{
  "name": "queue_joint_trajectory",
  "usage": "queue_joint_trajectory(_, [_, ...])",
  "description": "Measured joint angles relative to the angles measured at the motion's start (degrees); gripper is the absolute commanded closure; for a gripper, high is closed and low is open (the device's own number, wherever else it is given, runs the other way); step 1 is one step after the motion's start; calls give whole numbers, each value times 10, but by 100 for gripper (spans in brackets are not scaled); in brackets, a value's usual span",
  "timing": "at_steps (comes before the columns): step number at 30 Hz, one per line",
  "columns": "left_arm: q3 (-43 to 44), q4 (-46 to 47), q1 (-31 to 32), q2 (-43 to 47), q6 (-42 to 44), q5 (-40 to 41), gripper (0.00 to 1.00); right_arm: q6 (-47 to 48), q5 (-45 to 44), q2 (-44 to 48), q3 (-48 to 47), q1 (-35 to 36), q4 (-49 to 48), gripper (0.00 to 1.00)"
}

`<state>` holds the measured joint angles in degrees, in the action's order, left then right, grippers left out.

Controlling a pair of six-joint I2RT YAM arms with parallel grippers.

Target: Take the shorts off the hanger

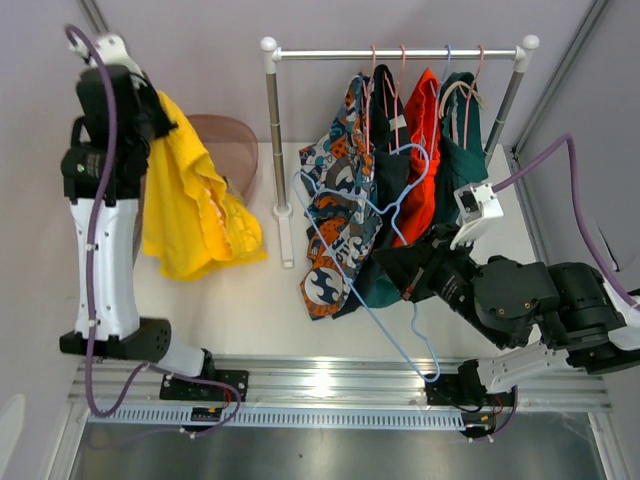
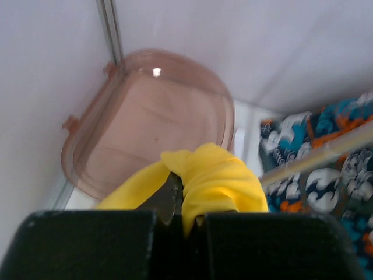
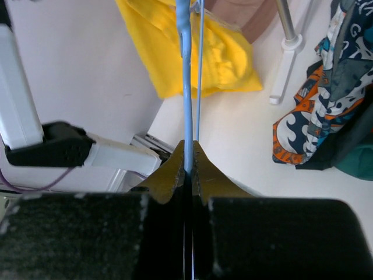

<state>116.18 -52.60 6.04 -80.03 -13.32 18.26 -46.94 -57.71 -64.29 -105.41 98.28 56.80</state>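
You have five shorts to count. Four hang side by side on the rail: a patterned pair, a dark pair, an orange-red pair and a teal pair, from left to right. The fifth, the yellow pair, is off the rail and well to its left. Your left gripper is raised and clamped on a bunched fold at its top, so the cloth hangs straight down below the fingers, just in front of the one pink basket. Your right gripper is pinched tight on the wire of one bare blue hanger, raised in front of the hanging four.
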Motion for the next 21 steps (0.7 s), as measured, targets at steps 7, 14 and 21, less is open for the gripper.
queue_joint_trajectory(7, [268,44,-63,-144,-30,-65,100,0,4,24,21,-27,17,100])
queue_joint_trajectory(14, [237,145,-76,-184,-36,-66,100,3,39,83,114,-114,10,100])
queue_joint_trajectory(21, [267,220,-82,-301,-31,-57,76,38,168,83,171,-290,-31,100])
